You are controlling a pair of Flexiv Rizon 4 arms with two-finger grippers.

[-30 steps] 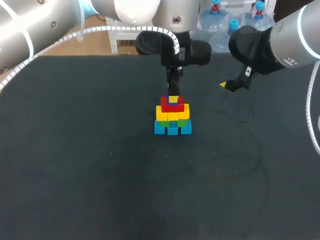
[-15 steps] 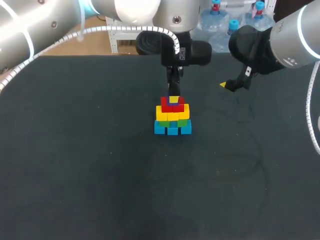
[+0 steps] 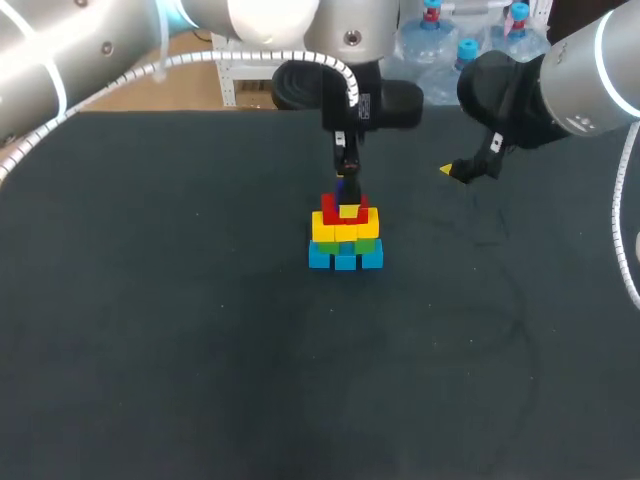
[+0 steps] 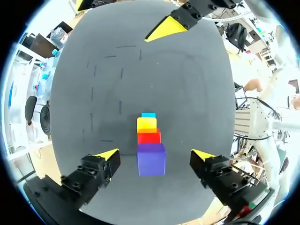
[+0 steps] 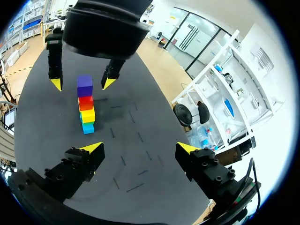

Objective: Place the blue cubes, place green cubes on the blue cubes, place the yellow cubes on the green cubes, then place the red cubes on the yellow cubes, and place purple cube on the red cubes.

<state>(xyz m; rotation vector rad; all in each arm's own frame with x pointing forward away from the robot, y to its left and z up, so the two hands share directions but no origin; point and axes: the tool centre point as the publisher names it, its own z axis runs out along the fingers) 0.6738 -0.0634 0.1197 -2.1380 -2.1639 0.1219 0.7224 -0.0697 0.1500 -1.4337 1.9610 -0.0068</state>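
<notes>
A stepped tower of cubes (image 3: 345,238) stands mid-table: blue cubes (image 3: 345,260) at the base, then green (image 3: 366,244), yellow (image 3: 328,230) and red (image 3: 330,207). In the left wrist view the purple cube (image 4: 151,159) tops the red one (image 4: 149,137). My left gripper (image 4: 156,154) hangs straight over it, open, with a gap on each side between its yellow tips and the cube. From the right wrist the same purple cube (image 5: 85,86) shows between those spread fingers. My right gripper (image 5: 139,148) is open and empty, hovering to the tower's right and further back (image 3: 447,170).
The dark table top (image 3: 200,340) stretches bare around the tower on all sides. My left arm's wrist (image 3: 350,100) hangs above the tower.
My left gripper's fingers have spread apart and let go of the purple cube, which now rests on top of the tower. The right arm has not moved.
</notes>
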